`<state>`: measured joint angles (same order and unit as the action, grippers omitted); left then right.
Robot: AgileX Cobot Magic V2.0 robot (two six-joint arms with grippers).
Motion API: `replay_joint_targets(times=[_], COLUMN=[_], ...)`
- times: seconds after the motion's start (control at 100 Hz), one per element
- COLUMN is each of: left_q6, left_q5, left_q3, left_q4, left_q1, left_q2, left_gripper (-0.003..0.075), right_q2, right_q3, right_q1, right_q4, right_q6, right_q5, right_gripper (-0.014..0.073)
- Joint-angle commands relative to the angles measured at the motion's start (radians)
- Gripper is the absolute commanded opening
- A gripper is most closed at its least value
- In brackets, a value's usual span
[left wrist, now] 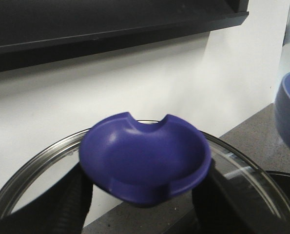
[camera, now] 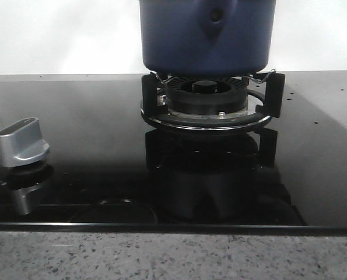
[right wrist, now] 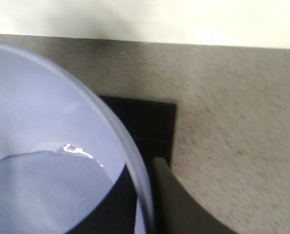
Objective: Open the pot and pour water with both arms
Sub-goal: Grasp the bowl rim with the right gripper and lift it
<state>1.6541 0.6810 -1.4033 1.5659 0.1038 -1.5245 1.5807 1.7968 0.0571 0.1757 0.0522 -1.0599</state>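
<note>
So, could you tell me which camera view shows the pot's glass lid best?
The left wrist view: the lid spans the lower part of the frame, its blue knob gripped by the left gripper. The front view shows only the pot on the burner; the right wrist view shows only a pale vessel's interior.

The left gripper (left wrist: 145, 195) is closed, its dark fingers (left wrist: 62, 204) clamping from both sides. Both right fingers show, closed on the vessel's rim.
</note>
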Motion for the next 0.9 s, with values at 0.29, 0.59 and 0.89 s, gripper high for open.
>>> replay_joint_targets(times=[0.29, 0.59, 0.89], left_q6=[-0.009, -0.009, -0.009], left_q5=[-0.056, -0.087, -0.098], left_q3=[-0.04, -0.04, -0.04], left_q4=[0.082, 0.084, 0.084], left_q1=[-0.003, -0.003, -0.003], left_q2=[0.052, 0.052, 0.052], left_gripper=[0.0372, 0.0368, 0.0368], right_q2=[0.042, -0.009, -0.1], right_q3=[0.063, -0.117, -0.447], right_q1=[0.138, 0.225, 0.256], right_q4=[0.019, -0.012, -0.119], right_q6=[0.029, 0.098, 0.098], right_q5=[0.292, 0.702, 1.232], right_gripper=[-0.0067, -0.0065, -0.0065])
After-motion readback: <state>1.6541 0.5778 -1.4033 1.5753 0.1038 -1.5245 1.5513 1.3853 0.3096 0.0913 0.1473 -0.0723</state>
